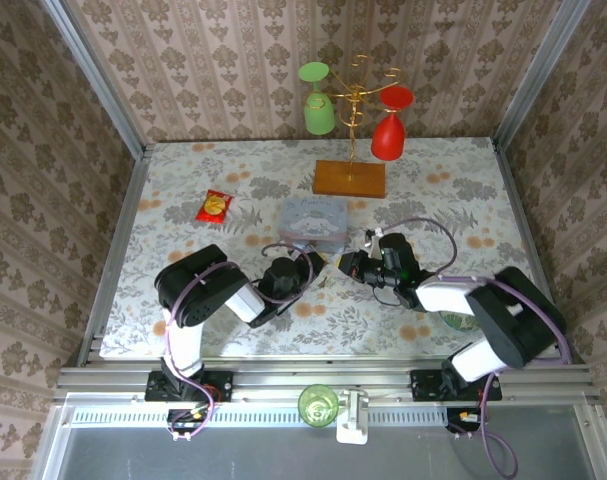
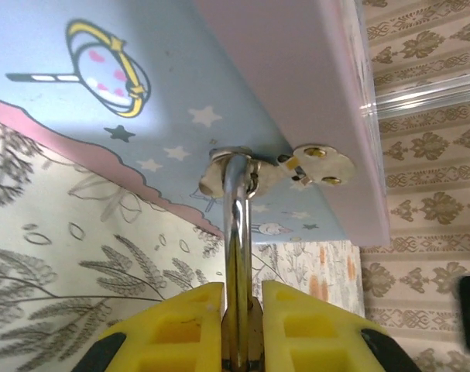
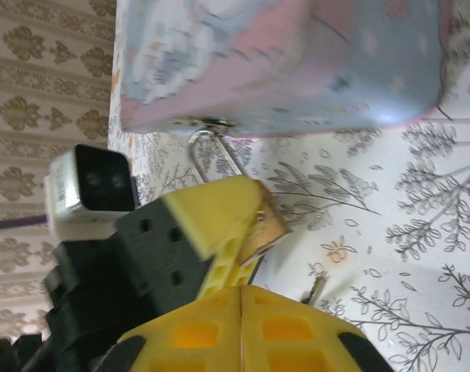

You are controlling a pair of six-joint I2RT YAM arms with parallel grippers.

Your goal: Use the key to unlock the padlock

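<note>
Against one blue tin (image 2: 180,116): one padlock (image 2: 236,232) clamped in left tool (image 2: 242,298); right tool (image 3: 242,294) barely open, opening.

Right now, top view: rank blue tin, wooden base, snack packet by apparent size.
1. blue tin and wooden base: near alike; the tin stands taller, so nearer the camera, left unranked.
2. snack packet: clearly smallest.

Tin (image 1: 313,222) centred on worktop (image 1: 463,200); packet (image 1: 215,206) left of it, stand (image 1: 350,178) behind; padlock (image 2: 236,225) on tin's near side, between left gripper (image 2: 242,298) and right gripper (image 3: 242,302).
</note>
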